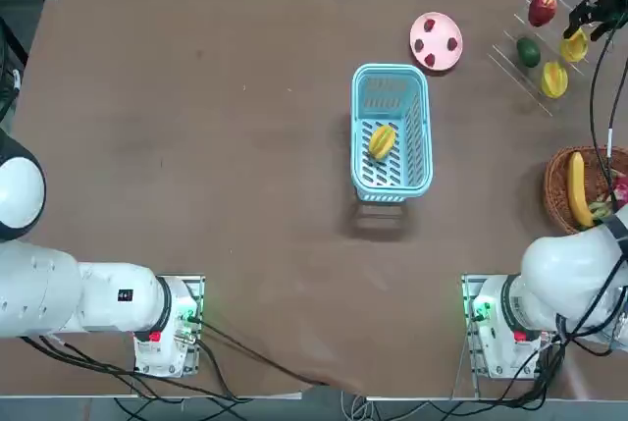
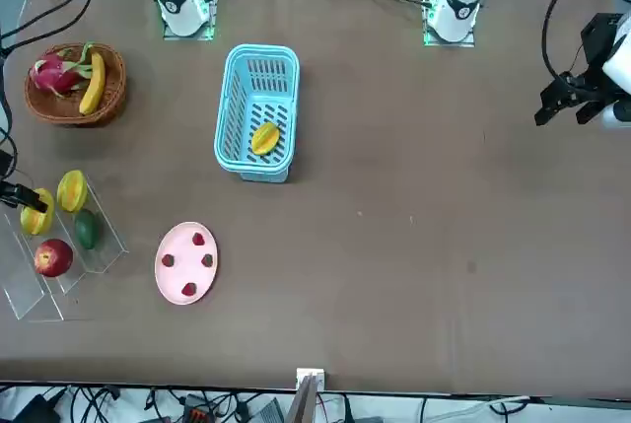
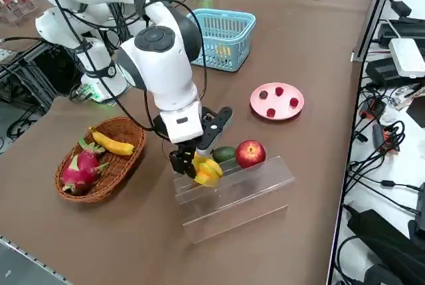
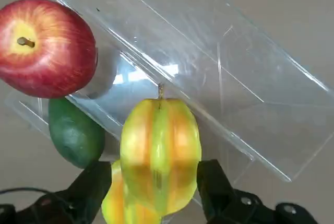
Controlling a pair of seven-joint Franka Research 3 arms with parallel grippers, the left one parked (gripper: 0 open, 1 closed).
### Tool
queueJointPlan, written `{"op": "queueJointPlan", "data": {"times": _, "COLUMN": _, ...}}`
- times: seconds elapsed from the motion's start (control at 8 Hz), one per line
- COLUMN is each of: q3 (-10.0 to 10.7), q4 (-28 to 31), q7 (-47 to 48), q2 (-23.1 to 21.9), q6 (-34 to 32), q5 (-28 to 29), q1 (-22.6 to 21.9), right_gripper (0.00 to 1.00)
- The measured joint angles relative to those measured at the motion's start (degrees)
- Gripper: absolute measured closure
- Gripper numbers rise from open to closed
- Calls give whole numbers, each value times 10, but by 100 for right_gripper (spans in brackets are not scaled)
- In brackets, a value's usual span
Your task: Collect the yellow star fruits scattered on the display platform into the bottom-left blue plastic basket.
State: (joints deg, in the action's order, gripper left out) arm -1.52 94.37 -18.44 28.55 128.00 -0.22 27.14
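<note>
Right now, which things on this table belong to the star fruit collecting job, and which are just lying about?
Job:
- star fruit between the open right gripper fingers
- second star fruit on the rack
- star fruit already in the basket
- clear display rack
- blue plastic basket

Lying about:
- red apple
- green fruit
- pink plate
- wicker basket
- banana

No readable text or labels.

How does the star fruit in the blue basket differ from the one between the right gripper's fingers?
The star fruit in the blue basket lies on the basket's slotted floor, clear of the arm; the star fruit on the rack sits on the display platform, straddled by the open right gripper, ungrasped. Both are yellow-orange and ridged.
</note>
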Motion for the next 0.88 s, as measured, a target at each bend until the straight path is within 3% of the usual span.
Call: {"op": "queueJointPlan", "data": {"times": 0.88, "q3": -3, "q4": -19, "q7": 0, "q2": 12, "q6": 2, "q5": 0, "q1": 0, "right_gripper": 0}}
